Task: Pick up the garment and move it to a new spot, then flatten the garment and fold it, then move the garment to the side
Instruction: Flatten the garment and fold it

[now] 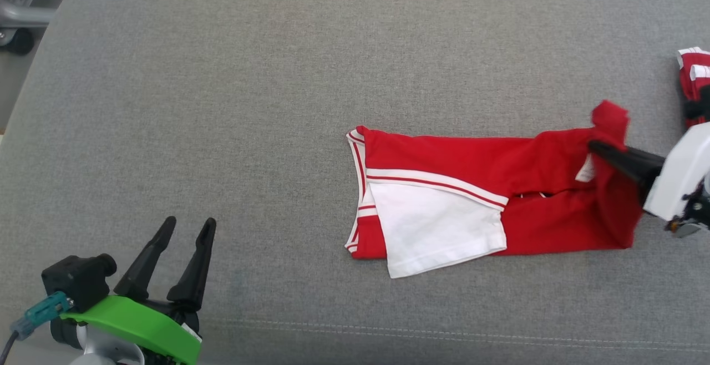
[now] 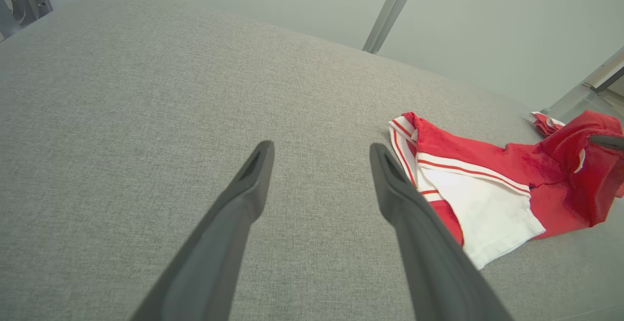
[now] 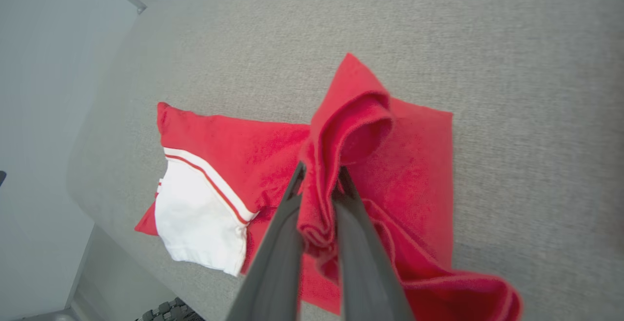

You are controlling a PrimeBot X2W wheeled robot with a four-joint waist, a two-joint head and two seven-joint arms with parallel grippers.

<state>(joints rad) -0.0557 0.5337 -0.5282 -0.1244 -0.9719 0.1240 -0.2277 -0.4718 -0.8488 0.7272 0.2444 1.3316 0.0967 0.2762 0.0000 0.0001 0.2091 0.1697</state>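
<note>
Left tool (image 1: pixel 189 222) is sitting closest, down at the lower left, fingers spread wide and holding nothing, well apart from the garment (image 1: pixel 444 154). That red-and-white garment is lying on the grey surface (image 1: pixel 222 104), right of the middle. It's looking narrowed into a long strip, so I'm guessing the moving and flattening are done and the folding is underway. Right tool (image 1: pixel 594 145) is pinching the red end on the right, fingers pressed onto a bunch of cloth and lifting it a bit off the surface. I'm thinking what's left is bringing that end over toward the white part, then shifting the whole thing aside. Another red piece (image 1: pixel 693 71) is peeking in at the far right edge.
</note>
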